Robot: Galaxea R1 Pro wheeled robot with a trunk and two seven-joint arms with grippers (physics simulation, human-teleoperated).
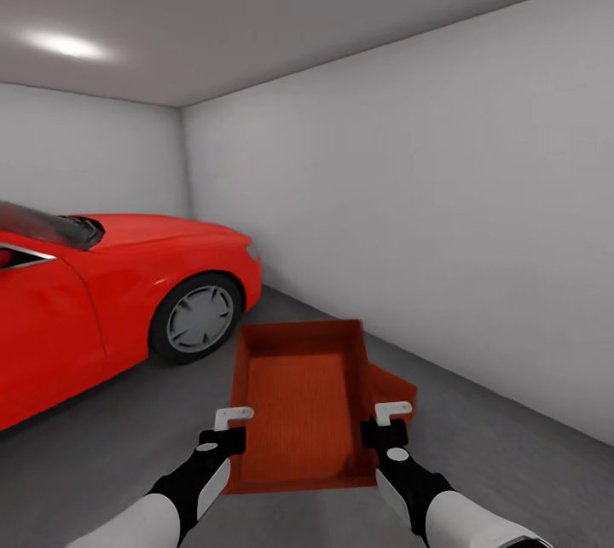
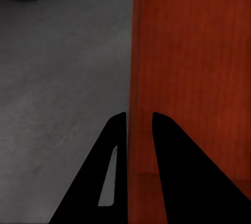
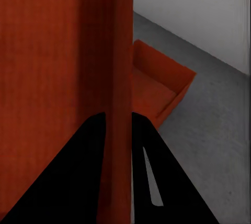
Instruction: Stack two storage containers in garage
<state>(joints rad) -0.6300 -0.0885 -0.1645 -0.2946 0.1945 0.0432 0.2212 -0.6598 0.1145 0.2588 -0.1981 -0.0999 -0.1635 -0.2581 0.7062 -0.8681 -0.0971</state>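
Head view: held container between both claws, above second container

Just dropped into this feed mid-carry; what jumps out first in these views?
The red car at the left of the garage, front wheel towards the robot. Then the red-orange storage container held out front, the left gripper and right gripper each clamped on a side wall. Beneath its right edge, the second container lies on the grey concrete floor near the white wall.
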